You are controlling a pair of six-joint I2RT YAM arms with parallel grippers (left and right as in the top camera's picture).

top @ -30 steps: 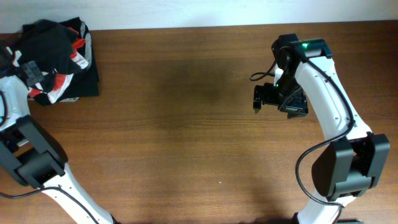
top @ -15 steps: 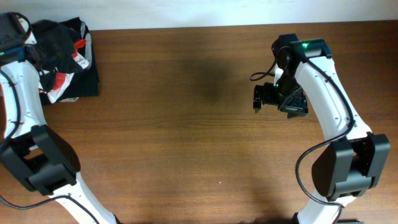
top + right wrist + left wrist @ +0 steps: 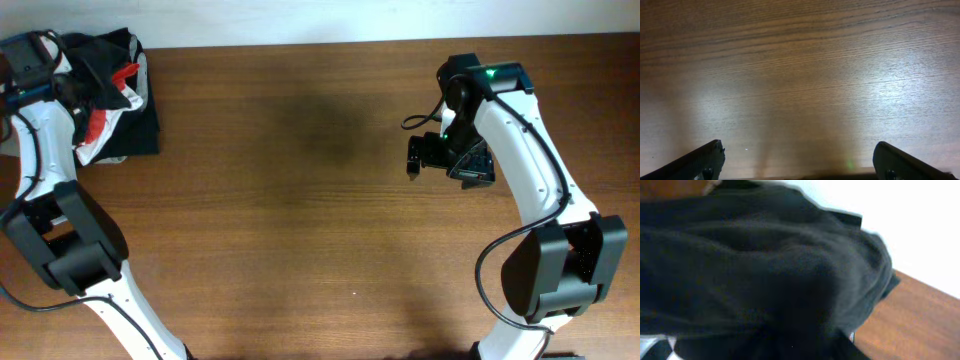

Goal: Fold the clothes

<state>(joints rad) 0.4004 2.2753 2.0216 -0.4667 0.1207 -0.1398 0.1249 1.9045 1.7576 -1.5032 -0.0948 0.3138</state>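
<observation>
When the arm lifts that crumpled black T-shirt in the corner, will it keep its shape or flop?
The black T-shirt lies in soft, rumpled folds, so it will likely droop and hang limp. It looks thin, so probably light for its size. Red and white cloth is bunched in with it and might drag along.

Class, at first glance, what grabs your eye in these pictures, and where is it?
A crumpled black T-shirt, tangled with red-and-white fabric, lies heaped in the table's far left corner under the left arm. Opposite, the right claw hangs wide open over bare brown wood.
</observation>
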